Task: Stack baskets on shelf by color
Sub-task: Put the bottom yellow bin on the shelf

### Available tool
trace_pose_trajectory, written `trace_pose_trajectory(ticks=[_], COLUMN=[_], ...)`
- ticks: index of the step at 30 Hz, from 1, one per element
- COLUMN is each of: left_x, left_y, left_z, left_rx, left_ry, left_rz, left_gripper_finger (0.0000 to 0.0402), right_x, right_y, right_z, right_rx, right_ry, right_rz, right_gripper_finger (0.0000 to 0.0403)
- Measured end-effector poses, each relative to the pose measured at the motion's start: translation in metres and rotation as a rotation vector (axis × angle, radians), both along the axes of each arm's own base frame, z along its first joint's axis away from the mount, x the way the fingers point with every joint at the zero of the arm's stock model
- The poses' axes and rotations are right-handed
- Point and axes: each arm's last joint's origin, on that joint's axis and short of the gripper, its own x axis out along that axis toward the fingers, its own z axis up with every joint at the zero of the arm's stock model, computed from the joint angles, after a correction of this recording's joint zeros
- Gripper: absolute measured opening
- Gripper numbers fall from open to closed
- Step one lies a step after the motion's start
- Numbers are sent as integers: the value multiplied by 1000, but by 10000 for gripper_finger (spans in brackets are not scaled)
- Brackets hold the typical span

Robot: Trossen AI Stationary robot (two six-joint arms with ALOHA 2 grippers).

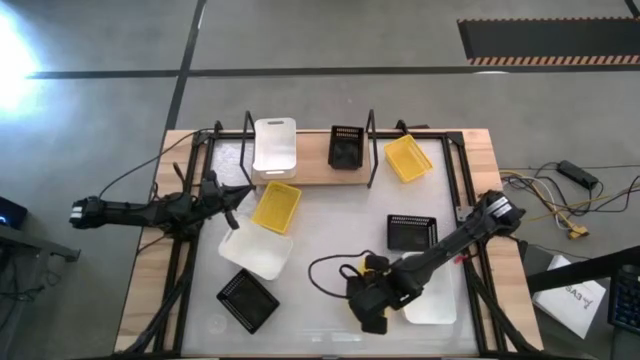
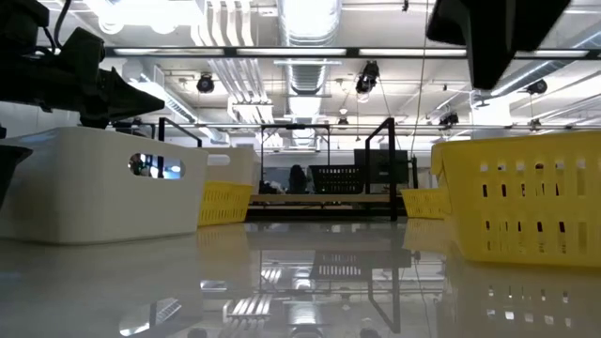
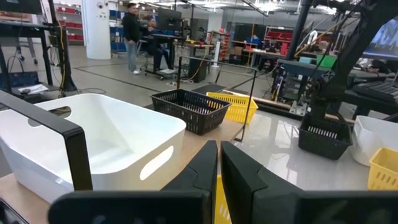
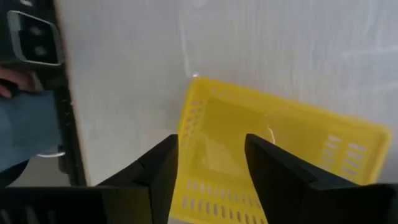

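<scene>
The wooden shelf (image 1: 310,165) stands at the table's far side. A white basket (image 1: 274,147) and a black basket (image 1: 346,147) rest on it by their bottoms. My right gripper (image 4: 211,171) hangs open, pointing steeply down, near the table's front edge above a yellow basket (image 4: 273,149). That basket stands on the table, and my arm hides it in the high view. In the low view the right gripper (image 2: 488,47) stays clear above this yellow basket (image 2: 526,197). My left gripper (image 1: 236,194) is shut and level beside the shelf's left end.
Loose on the table are a yellow basket (image 1: 276,206), a white one (image 1: 256,250), two black ones (image 1: 247,300) (image 1: 411,232) and a white one (image 1: 432,300) under my right arm. Another yellow basket (image 1: 408,158) lies at the shelf's right end. People stand in the room beyond.
</scene>
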Motion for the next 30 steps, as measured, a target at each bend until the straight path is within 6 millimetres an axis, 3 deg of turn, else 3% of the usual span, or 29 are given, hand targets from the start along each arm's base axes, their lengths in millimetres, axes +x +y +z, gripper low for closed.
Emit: trace_pose_trajectory(ticks=[7, 16, 21, 27, 30], left_x=[0, 0, 0, 0, 0], left_y=[0, 0, 0, 0, 0], left_z=[0, 0, 0, 0, 0], left_rx=[0, 0, 0, 0, 0], left_ry=[0, 0, 0, 1, 2], left_rz=[0, 0, 0, -1, -1], left_gripper_finger=[4, 4, 4, 4, 4], right_x=[8, 12, 11, 6, 3], right_y=[8, 15, 14, 12, 18], right_z=[-34, -58, -45, -4, 5], right_rx=[-35, -44, -23, -2, 25], right_ry=[84, 151, 135, 28, -12], right_rz=[-30, -14, 6, -1, -2], right_gripper_finger=[185, 159, 133, 125, 125])
